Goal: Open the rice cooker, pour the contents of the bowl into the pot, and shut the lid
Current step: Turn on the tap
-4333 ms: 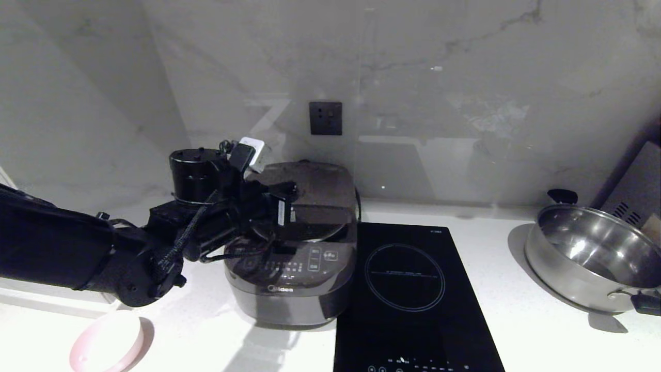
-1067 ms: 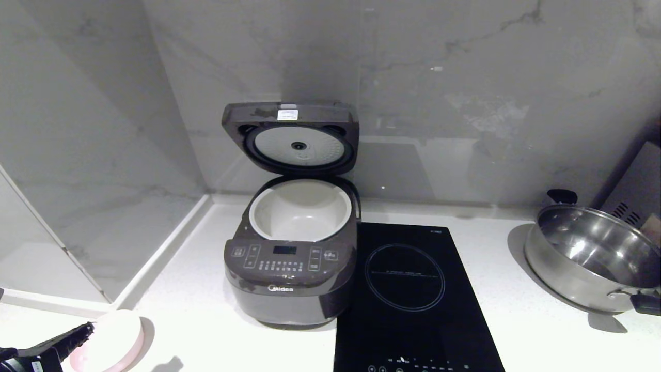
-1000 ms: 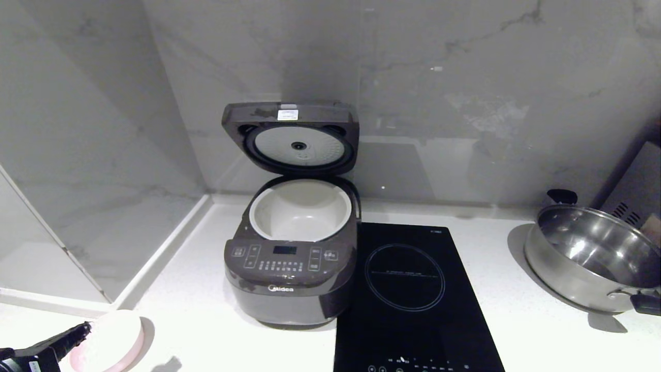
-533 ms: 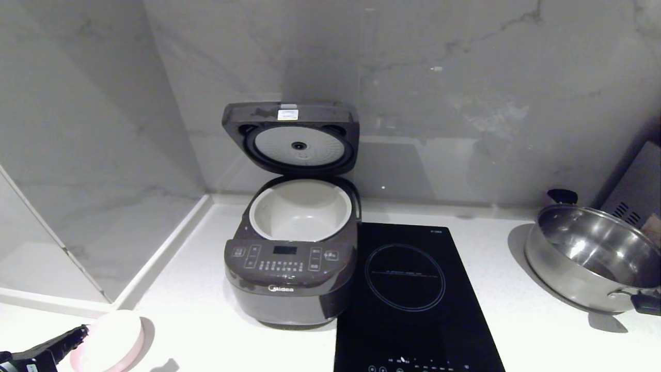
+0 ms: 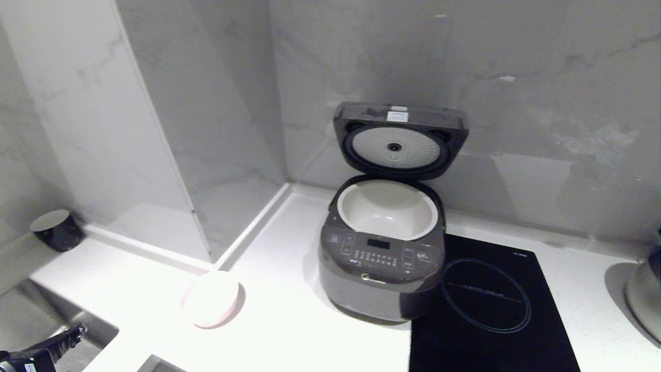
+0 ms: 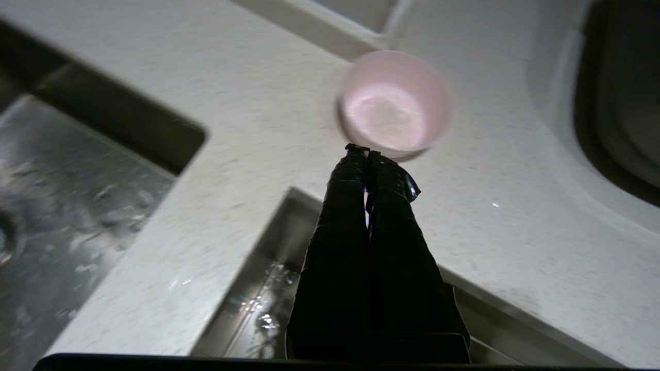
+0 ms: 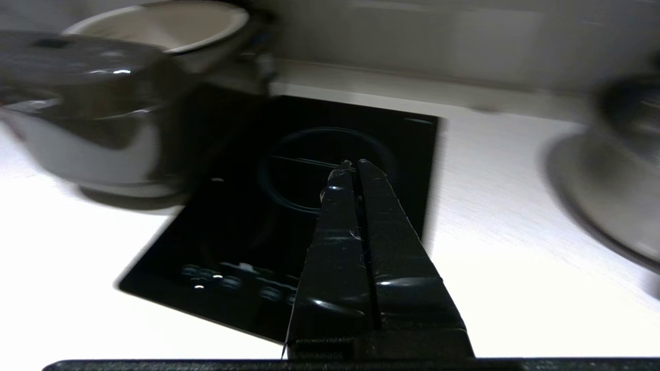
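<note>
I have the left gripper (image 6: 367,152) low at the near left corner of the scene, its two black fingers (image 6: 340,216) pressed together with nothing between them. Directly ahead of the fingertips, apart from them, the bowl (image 6: 394,103) sits upright on the white counter (image 6: 247,103); I cannot make out its contents. Beneath and to either side of the jaws lie the steel basins of a sink (image 6: 77,185) cut into the counter. Farther ahead and off to the right of the left jaws stands the rice cooker (image 5: 382,268), its lid (image 5: 400,139) raised upright at the back with the white dimpled disc facing forward, and the pot (image 5: 387,209) seated in the body, its cream interior bare. I read the right gripper (image 7: 351,166) as closed and empty as well, hanging above the black hob (image 7: 309,206), which adjoins the cooker's right side. A dark cup (image 5: 54,230) stands at the far left, well apart from both grippers.
</note>
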Controlling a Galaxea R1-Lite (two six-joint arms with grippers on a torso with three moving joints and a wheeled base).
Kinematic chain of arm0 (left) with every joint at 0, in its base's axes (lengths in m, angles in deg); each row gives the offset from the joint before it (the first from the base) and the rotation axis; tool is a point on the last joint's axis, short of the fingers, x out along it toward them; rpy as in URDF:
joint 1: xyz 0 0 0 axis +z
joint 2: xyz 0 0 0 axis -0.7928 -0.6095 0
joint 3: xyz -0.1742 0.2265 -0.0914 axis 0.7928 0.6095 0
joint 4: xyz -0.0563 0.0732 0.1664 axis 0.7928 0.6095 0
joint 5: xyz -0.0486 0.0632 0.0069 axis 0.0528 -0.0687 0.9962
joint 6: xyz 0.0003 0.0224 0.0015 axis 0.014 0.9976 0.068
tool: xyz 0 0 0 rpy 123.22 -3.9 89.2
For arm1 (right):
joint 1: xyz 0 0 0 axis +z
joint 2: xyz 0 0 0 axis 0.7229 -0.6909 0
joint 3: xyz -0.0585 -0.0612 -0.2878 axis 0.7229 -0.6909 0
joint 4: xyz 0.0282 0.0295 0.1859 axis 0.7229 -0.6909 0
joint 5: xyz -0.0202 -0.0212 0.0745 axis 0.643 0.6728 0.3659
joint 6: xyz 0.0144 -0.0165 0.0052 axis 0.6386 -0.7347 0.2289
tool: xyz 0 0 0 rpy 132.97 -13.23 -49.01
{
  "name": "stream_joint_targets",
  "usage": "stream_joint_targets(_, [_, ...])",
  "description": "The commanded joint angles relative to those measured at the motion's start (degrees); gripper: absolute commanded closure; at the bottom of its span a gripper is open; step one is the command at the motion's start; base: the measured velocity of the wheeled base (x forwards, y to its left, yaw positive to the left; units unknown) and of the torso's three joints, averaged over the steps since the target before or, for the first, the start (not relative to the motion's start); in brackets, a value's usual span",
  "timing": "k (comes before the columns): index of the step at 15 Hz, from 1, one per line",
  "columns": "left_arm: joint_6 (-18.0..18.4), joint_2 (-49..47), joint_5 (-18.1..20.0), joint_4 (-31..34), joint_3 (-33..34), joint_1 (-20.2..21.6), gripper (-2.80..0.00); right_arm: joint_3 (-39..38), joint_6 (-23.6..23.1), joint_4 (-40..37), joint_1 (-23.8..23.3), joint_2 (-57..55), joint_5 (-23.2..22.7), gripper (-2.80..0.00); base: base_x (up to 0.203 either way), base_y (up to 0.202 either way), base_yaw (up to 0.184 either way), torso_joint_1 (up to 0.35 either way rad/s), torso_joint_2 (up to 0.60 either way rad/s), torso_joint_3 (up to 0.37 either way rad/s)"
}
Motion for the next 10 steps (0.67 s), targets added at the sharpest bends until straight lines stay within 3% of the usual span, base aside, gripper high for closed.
stream_joint_targets(1, [0.0, 0.0, 0.1, -0.2, -0.1, 0.0, 0.00, 0.0, 0.0, 0.0, 0.0, 0.0, 0.0, 0.00, 0.000, -0.009, 0.157, 0.015, -0.02, -0.015])
stream_joint_targets(6, [0.1, 0.6, 0.6, -0.2, 0.1, 0.0, 0.00, 0.0, 0.0, 0.0, 0.0, 0.0, 0.0, 0.00, -0.001, -0.007, 0.149, 0.019, -0.03, -0.016])
stream_joint_targets(10, [0.1, 0.8, 0.7, -0.2, 0.1, -0.1, 0.00, 0.0, 0.0, 0.0, 0.0, 0.0, 0.0, 0.00, 0.000, 0.000, 0.021, 0.005, 0.00, -0.003])
